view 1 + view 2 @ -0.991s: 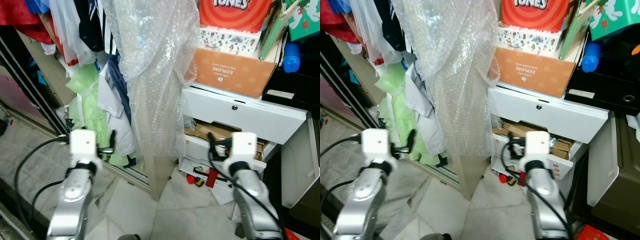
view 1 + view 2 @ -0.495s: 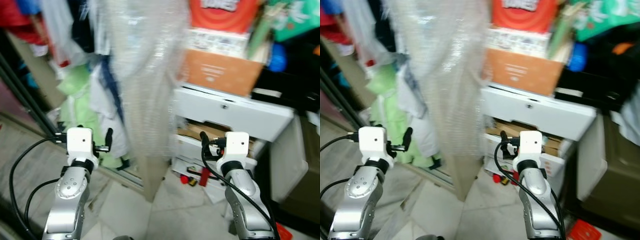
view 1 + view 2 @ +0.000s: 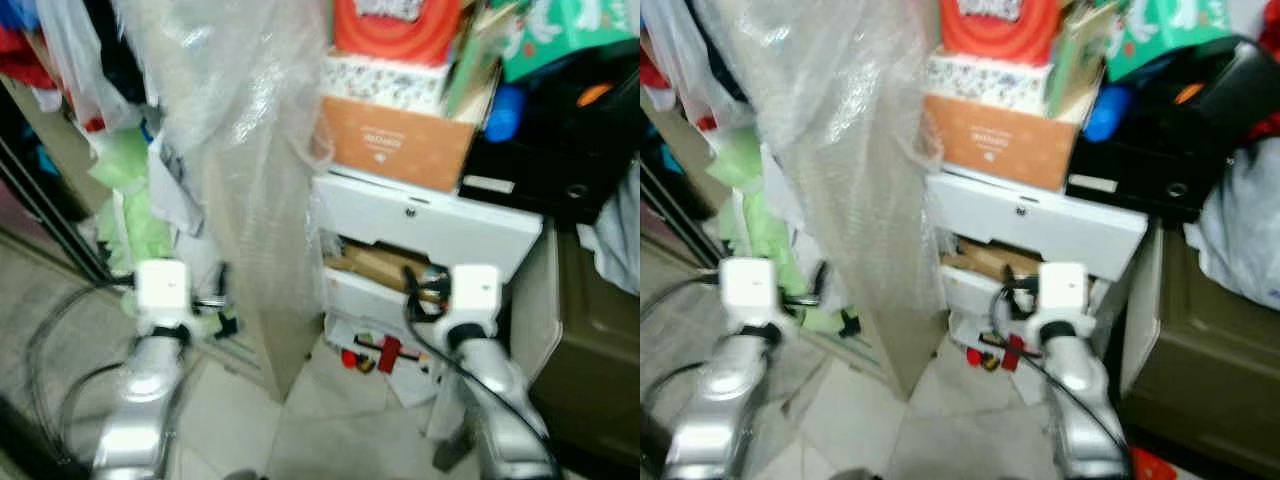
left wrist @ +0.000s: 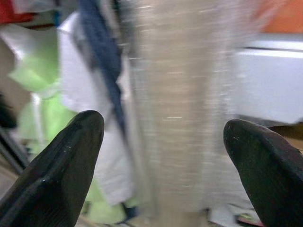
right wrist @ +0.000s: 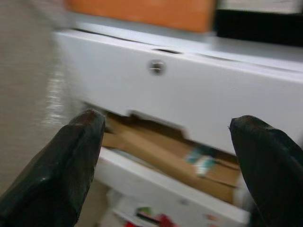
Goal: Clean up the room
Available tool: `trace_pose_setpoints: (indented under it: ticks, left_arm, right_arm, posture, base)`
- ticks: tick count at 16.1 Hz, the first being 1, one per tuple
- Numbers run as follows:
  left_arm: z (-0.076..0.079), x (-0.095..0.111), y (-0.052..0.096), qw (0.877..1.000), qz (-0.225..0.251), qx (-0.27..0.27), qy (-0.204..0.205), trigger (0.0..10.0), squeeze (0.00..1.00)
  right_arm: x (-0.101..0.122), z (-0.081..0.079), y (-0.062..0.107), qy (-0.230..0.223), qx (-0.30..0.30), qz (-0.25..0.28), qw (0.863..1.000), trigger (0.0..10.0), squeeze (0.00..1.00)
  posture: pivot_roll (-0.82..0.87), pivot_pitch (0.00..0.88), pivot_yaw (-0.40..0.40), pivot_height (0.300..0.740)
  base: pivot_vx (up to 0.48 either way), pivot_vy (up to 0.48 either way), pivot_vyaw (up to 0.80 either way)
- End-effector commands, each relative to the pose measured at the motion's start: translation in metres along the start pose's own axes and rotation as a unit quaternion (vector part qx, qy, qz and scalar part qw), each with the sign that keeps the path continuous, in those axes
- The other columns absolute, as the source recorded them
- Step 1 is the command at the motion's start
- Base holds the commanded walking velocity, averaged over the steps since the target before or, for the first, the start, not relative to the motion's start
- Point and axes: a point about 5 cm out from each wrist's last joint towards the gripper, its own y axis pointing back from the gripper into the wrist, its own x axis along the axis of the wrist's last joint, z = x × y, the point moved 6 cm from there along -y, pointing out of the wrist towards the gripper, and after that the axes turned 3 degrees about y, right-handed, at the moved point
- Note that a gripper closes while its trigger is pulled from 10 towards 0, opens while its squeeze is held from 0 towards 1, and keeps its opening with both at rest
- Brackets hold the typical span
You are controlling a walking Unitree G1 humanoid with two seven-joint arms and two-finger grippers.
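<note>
Approach step, by the look of it: both arms are raised in front of the body and nothing is held. The left hand (image 4: 156, 165) is spread wide, its two black fingers far apart and empty. Straight ahead of it hangs the bubble wrap (image 3: 240, 120), with green and white clothes (image 3: 135, 190) off to its outer side. The right hand (image 5: 165, 165) is also spread and empty. It points at the white cabinet (image 3: 430, 215). Directly ahead of it is the drawer front (image 5: 189, 94) with a small round lock, and just below that an open gap stuffed with cardboard (image 5: 156, 151).

The clutter to clean lies low. Small red bits and papers (image 3: 375, 352) sit on the floor (image 3: 320, 420) below and slightly inward of the right hand, at the foot of the cabinet. Boxes (image 3: 395, 140) are stacked above the cabinet, well above the right hand. A black case (image 3: 545, 160) sits beside them.

The head views are blurred, so the robot is probably moving. No target is picked yet.

Next move likely calls for steadying the view and choosing one item. The floor litter looks closest to the right hand, which would need to lower toward it with fingers kept apart. The tight space between cabinet and bubble wrap needs care.
</note>
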Motion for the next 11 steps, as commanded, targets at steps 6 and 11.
trace_pose_setpoints:
  ticks: [6, 11]
  left_arm:
    - [-0.019, 0.001, -0.001, 0.999, 0.0, 0.036, -0.014, 10.0, 0.0]
    - [-0.036, -0.003, 0.0, 0.996, -0.011, 0.085, 0.0, 10.0, 0.0]
  right_arm:
    - [0.007, -0.005, -0.002, 0.0, 0.007, 0.012, 1.0, 10.0, 0.0]
    - [0.008, -0.006, -0.002, -0.002, 0.008, 0.012, 1.0, 10.0, 0.0]
  posture:
    - [-0.04, 0.0, 0.028, 0.74]
    - [-0.05, 0.0, 0.026, 0.74]
  base:
    - [0.0, 0.0, 0.36]
    - [0.0, 0.0, 0.79]
